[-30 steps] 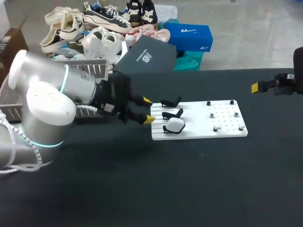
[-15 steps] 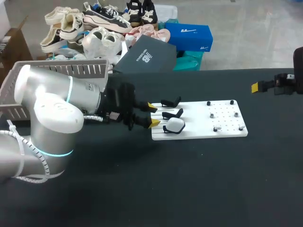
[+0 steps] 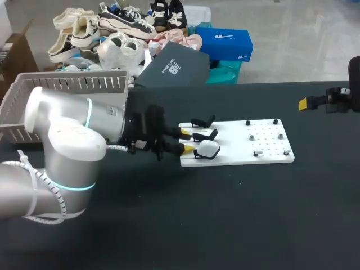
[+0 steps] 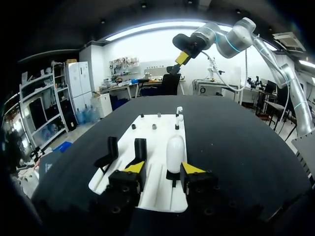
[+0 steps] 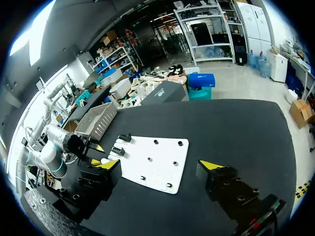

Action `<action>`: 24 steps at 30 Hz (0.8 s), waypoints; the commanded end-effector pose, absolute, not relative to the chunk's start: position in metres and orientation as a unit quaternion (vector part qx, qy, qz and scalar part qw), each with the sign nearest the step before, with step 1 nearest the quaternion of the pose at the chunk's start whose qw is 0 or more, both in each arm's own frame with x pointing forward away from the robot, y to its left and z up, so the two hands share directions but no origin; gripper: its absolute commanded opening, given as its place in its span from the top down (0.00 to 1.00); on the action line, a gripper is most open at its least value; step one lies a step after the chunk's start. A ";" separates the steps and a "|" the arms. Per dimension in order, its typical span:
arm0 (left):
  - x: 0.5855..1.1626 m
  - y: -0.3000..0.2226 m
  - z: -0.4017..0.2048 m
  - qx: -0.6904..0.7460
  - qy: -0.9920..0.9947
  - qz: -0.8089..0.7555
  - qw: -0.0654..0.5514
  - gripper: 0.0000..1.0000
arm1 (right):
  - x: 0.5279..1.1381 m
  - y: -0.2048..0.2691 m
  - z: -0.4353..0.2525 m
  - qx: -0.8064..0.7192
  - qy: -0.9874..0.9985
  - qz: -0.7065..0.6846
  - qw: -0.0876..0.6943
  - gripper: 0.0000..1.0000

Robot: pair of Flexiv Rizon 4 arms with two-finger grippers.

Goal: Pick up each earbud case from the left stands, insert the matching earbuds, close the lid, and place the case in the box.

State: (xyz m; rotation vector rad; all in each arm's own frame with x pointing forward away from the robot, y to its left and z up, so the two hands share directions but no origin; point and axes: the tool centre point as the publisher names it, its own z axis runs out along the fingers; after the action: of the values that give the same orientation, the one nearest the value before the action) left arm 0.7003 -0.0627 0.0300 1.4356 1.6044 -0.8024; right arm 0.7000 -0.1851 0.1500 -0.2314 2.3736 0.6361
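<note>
One white earbud case [image 3: 208, 148] sat on its stand [image 3: 197, 153] at frame centre, just ahead of your left gripper [image 3: 187, 141]. Its long axis ran away from the half-open fingers. Your right gripper [image 5: 158, 165], spread, was well apart.

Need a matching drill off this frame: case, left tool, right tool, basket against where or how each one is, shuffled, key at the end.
Things
1. case
2. left tool
3. right tool
4. basket

Places and states
a. open, off at the right side of the table, clear of the board
b. grey, at the table's left rear
c. white, on a stand
d. half open, at the board's stand end, just short of the case

Pairs: 1-c, 2-d, 3-a, 4-b
</note>
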 end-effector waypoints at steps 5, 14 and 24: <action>0.697 -0.072 0.025 0.561 0.633 -0.317 0.429 0.48 | 0.700 -0.185 0.150 -0.088 0.908 0.243 0.330 0.00; 0.693 -0.077 0.023 0.566 0.626 -0.331 0.422 0.51 | 0.700 -0.185 0.150 -0.088 0.908 0.243 0.330 0.00; 0.695 -0.086 0.022 0.570 0.620 -0.339 0.420 0.54 | 0.700 -0.185 0.150 -0.088 0.908 0.243 0.330 0.00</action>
State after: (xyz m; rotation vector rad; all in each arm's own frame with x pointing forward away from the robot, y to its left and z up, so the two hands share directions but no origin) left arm 0.6905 -0.0826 0.0255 1.4238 1.5626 -0.8439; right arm 0.7000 -0.1851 0.1500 -0.2313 2.3736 0.6361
